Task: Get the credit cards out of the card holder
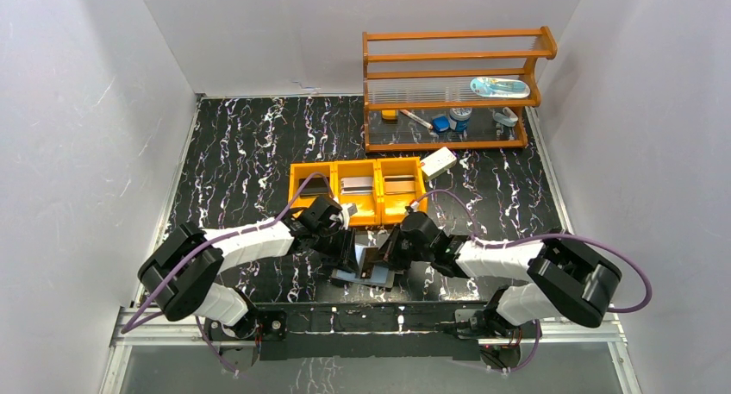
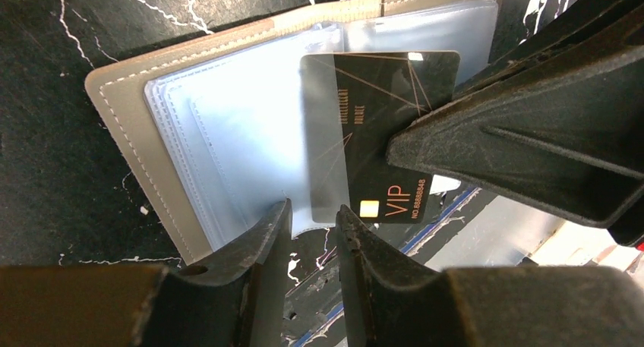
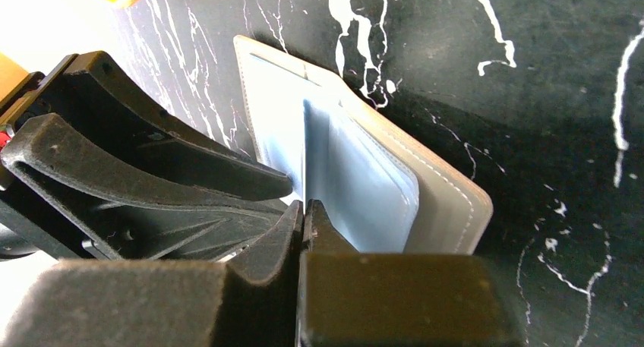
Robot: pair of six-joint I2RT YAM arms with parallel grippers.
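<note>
Narrowly parted left pincer (image 2: 313, 209) at the spread card holder's (image 2: 121, 134) near edge, grip unclear, facing the dark credit card (image 2: 357, 111) just beyond, half drawn out, long axis apparently running away, pinched by the closed right pincer (image 3: 304, 206).

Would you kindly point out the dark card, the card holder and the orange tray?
Dark card (image 2: 372, 96): left wrist view, on its bare upper face.
Card holder (image 2: 228, 149): left wrist view, on a clear inner sleeve.
Orange tray (image 1: 358, 163): top external view, on its far rim.

High rear overhead view, both wrist views close, sharing the card holder (image 2: 228, 134)
</note>
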